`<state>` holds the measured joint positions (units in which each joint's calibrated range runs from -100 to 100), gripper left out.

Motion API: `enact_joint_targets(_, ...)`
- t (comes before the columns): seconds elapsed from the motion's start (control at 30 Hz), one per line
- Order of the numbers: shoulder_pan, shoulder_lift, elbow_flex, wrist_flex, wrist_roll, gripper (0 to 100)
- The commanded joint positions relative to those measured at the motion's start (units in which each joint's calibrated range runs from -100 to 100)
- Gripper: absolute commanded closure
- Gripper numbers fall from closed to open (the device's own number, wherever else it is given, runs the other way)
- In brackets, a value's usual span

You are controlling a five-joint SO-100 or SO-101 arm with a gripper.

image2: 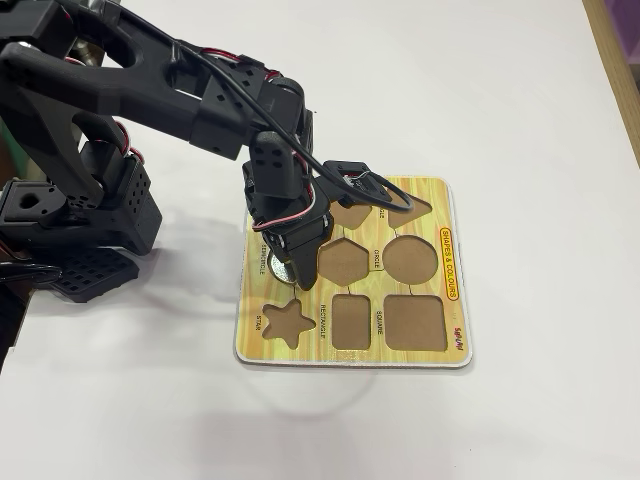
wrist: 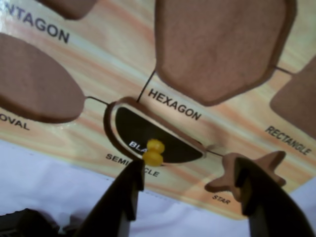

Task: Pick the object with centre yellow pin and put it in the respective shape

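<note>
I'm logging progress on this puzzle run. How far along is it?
Done: the semicircle piece lies in its semicircle slot on the board. In hand: nothing; the tool is open, fingers clear of the yellow knob. Left: only pulling the arm away.

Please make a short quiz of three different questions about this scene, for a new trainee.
1. True or false: the semicircle piece already lies in the semicircle cut-out of the puzzle board.
2. In the wrist view, which cut-out is at the right of the semicircle cut-out? A) star B) oval C) pentagon
3. Fill in: the hand is ____, with the yellow knob not held between its fingers.

Key: 1 true; 2 A; 3 open
</note>
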<state>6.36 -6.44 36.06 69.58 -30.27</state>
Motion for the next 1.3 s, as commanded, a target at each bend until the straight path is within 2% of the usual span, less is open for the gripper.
enact_joint_targets(0.0,-0.5,-1.1,-1.4,-0.3,-0.3,79)
enact_joint_targets(0.47,-0.5,-9.8,-1.5,-0.3,-0.5,79)
enact_joint_targets(0.67,-0.5,-15.2,-0.4,-0.3,-8.2,79)
enact_joint_targets(0.93,-0.5,-22.0,0.0,-0.3,-12.5,79)
enact_joint_targets(1.13,-0.6,-30.8,7.8,-0.3,-18.4,79)
enact_joint_targets(1.27,-0.6,-36.9,13.4,-0.3,-20.1,79)
